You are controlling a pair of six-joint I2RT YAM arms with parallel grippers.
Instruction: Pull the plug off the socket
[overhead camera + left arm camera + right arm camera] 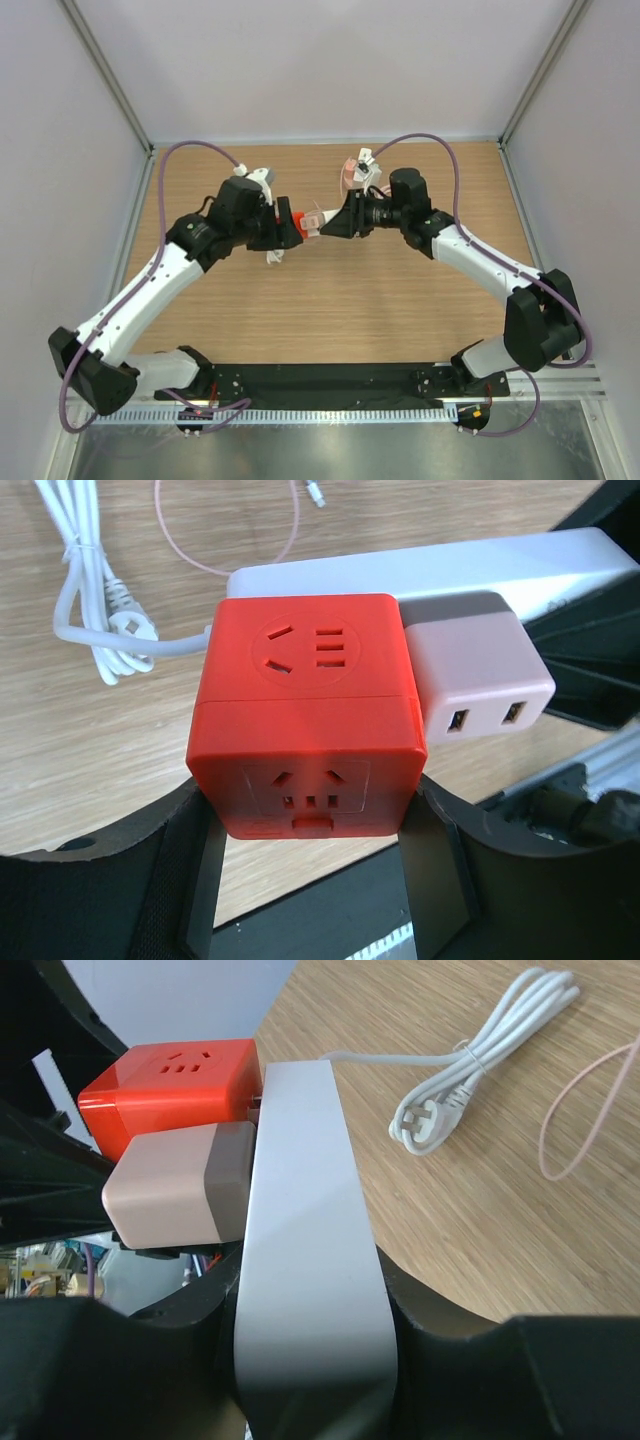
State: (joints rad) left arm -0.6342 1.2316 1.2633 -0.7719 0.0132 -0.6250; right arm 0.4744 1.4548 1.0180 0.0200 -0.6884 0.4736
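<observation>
My left pincer pinches the glossy red cube plug, seated against the smooth white socket strip that my right pincer clamps, over the wood-grain surface.

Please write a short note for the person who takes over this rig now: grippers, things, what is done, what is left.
Left gripper: shut on the red cube plug.
Right gripper: shut on the white power strip.
The cube sits against the strip, beside a pink USB adapter also on the strip; the strip's white cord lies coiled on the table.
Done: both parts gripped.
To do: pull the cube off the strip.
</observation>
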